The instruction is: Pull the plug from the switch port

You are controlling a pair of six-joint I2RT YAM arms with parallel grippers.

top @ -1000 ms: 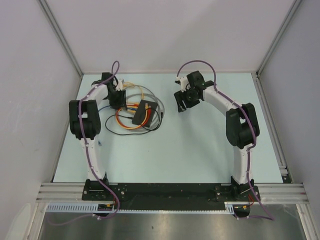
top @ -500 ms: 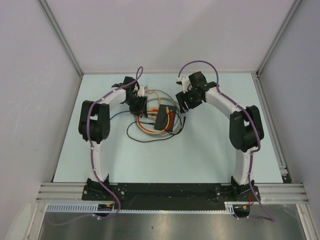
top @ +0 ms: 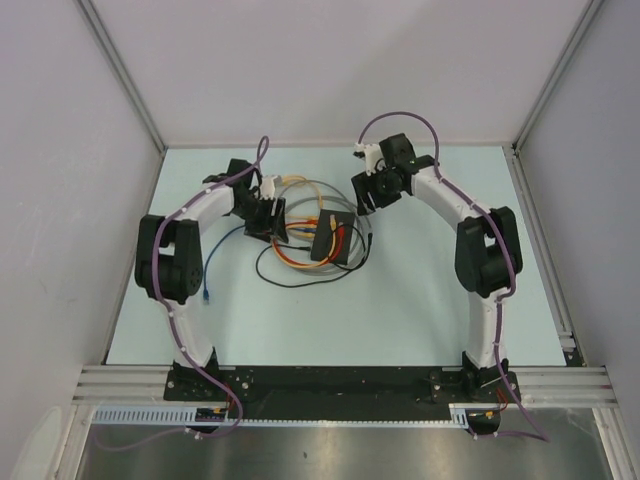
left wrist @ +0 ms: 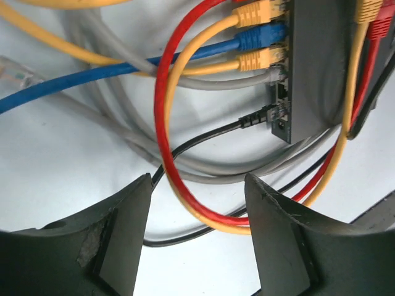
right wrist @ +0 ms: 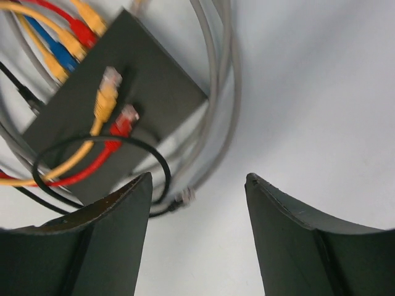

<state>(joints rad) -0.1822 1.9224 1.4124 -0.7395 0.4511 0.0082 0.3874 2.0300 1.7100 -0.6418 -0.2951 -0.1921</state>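
The switch (top: 331,238) is a flat black box lying amid looped cables at the table's middle back. In the left wrist view its socket edge (left wrist: 285,68) holds yellow (left wrist: 256,11), blue (left wrist: 259,36), yellow (left wrist: 259,59) and grey plugs, with a black plug (left wrist: 266,115) lower down. My left gripper (top: 268,216) (left wrist: 197,185) is open, just left of the switch, over red and yellow cable loops. My right gripper (top: 366,196) (right wrist: 197,179) is open and empty, above the table right of the switch (right wrist: 117,105). Loose yellow (right wrist: 106,94) and red (right wrist: 126,119) plugs lie on top of the switch.
Grey, black, red and yellow cables (top: 300,262) loop around the switch. A loose blue cable end (top: 205,295) lies by the left arm. A clear loose plug (left wrist: 15,73) lies on the table. White walls enclose the table on three sides.
The switch and its cable bundle have slid right together with my left gripper, then stopped. My left gripper has since pulled slightly back left. My right gripper has shifted a little.
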